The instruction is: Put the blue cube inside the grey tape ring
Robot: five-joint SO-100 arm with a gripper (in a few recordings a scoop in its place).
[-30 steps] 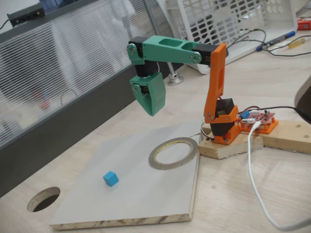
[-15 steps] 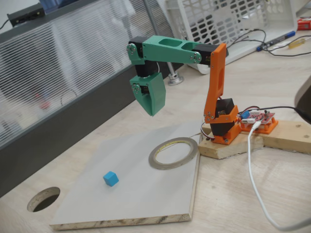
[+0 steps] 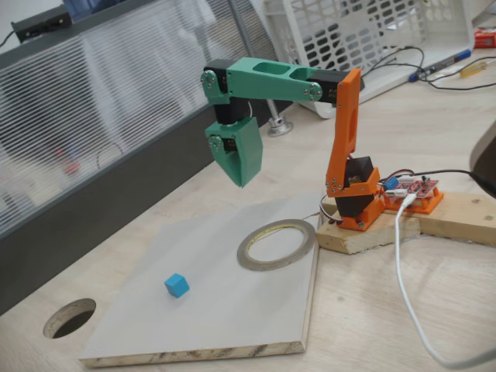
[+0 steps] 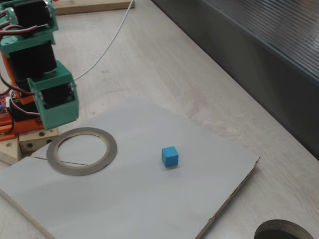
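Note:
The blue cube (image 3: 177,285) (image 4: 170,156) lies alone on a pale grey board (image 3: 232,318) (image 4: 124,209). The grey tape ring (image 3: 263,266) (image 4: 111,149) lies flat on the same board, close to the arm's base, with nothing inside it. My green gripper (image 3: 242,183) (image 4: 56,123) hangs well above the board and points down. It is near the ring's far side and several cube-widths from the cube. Its jaws look pressed together with nothing between them.
A dark round hole (image 3: 70,318) (image 4: 284,231) is cut in the tabletop just off the board's corner. The orange arm base (image 3: 358,203) sits on a wooden block beside the ring, with a white cable (image 3: 403,287) trailing off. A dark partition (image 3: 93,209) borders the table.
The gripper has shifted very slightly to the left in the fixed view. The cube and ring have not moved.

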